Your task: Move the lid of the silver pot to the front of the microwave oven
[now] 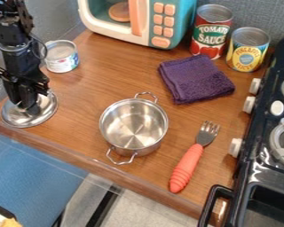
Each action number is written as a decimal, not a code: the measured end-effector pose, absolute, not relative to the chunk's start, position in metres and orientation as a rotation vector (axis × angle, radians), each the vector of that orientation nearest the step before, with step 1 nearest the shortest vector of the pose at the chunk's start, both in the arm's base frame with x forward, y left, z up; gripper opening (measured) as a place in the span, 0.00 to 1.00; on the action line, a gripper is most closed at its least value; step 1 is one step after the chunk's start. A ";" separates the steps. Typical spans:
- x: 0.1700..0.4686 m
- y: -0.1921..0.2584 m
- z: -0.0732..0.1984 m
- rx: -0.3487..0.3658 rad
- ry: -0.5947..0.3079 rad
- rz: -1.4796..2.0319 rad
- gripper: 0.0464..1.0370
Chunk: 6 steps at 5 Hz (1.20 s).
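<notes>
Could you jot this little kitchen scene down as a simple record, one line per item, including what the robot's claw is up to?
Claw: down at the middle of the lid
Claw: black
Lid: silver, left side of the counter
Pot: silver, two handles, uncovered
Microwave oven: teal and white, at the back; lid not yet in front
Cloth: purple, folded
Fork: orange handle, right of the pot
Stove: black, right edge

the wooden counter [85, 95] bears a microwave [186, 22], three cans [212, 33], a purple cloth [195, 80], a silver pot [133, 126] and a fork [189, 164]; the lid's [46, 110] contact is unclear.
</notes>
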State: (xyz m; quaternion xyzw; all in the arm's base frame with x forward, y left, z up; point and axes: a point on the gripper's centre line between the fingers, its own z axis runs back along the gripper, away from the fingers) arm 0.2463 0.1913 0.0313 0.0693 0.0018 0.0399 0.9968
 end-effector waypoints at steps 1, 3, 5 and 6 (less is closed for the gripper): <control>0.254 0.170 0.037 0.067 0.009 0.062 0.23; 0.321 0.123 0.074 0.045 -0.089 -0.025 0.23; 0.373 0.110 0.072 0.060 -0.084 0.006 0.23; 0.390 0.106 0.062 0.088 -0.061 0.016 0.23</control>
